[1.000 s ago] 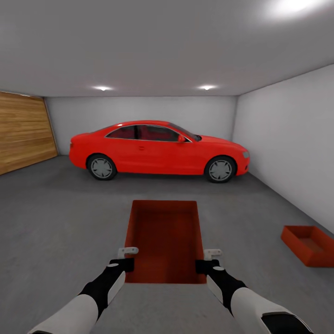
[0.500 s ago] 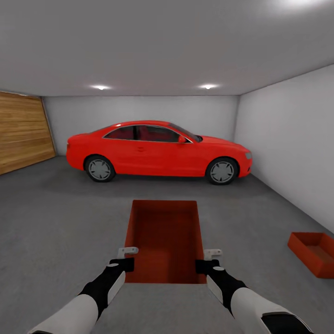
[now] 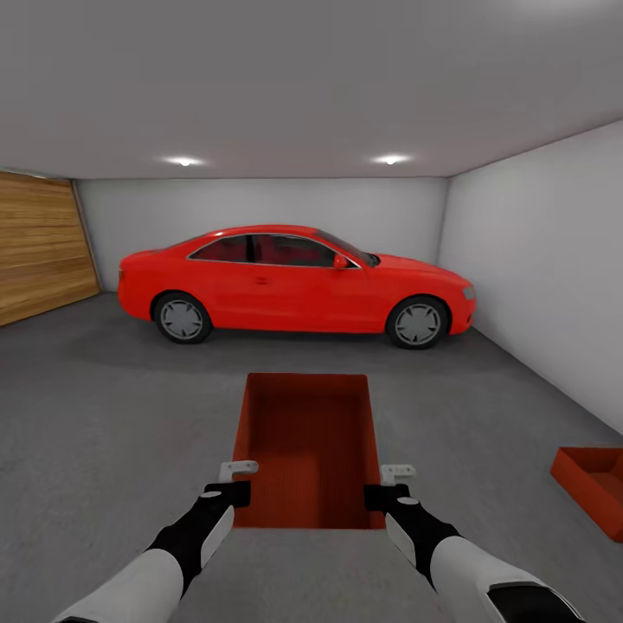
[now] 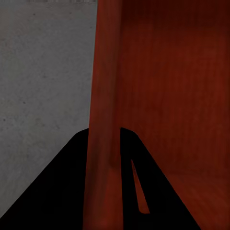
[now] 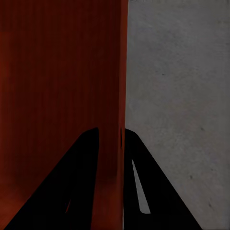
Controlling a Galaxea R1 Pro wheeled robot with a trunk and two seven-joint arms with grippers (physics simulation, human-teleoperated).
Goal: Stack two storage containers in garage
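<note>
I am in the garage, holding an orange-red storage container (image 3: 307, 446) level in front of me above the grey concrete floor (image 3: 112, 415). My left gripper (image 3: 237, 484) is shut on its left wall (image 4: 103, 143), and my right gripper (image 3: 389, 486) is shut on its right wall (image 5: 117, 143). In both wrist views the dark fingers (image 4: 67, 191) (image 5: 158, 191) straddle the thin wall. The second storage container (image 3: 597, 486) rests on the floor at the right edge of the head view, partly cut off.
A red car (image 3: 294, 285) is parked across the far end. The slatted wooden door (image 3: 39, 255) is on the left, and a pale grey wall (image 3: 545, 277) runs along the right. Open concrete lies between me and the car.
The whole view has spread outward: the car grew wider, the door slid left and the container on the floor slid toward the right edge. The held container and both grippers keep their place in the picture.
</note>
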